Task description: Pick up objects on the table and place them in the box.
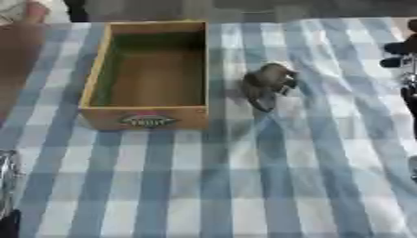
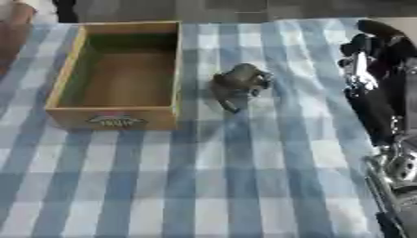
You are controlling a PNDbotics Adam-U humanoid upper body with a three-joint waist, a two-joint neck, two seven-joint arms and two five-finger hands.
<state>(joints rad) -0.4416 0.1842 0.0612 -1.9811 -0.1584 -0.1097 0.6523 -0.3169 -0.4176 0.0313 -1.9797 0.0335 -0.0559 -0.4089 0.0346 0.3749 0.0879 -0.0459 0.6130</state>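
A small grey-brown toy figure [image 2: 238, 82] lies on the blue-and-white checked cloth, just right of the wooden box [image 2: 112, 119]. The open-topped box stands at the upper left, has a label on its front wall, and shows only its bare floor inside. My right hand [image 2: 376, 42] hovers at the upper right, to the right of the figure and well apart from it, with its black forearm [image 2: 381, 111] running down the right edge. It holds nothing that I can see. Of my left arm [image 1: 6, 179] only a silver and black part shows at the lower left edge.
The checked cloth [image 1: 244, 186] covers the table, from the near edge of the view up to the box and figure. Beyond the far table edge is dark floor. A brownish blurred shape [image 1: 16, 51] sits at the upper left, beside the box.
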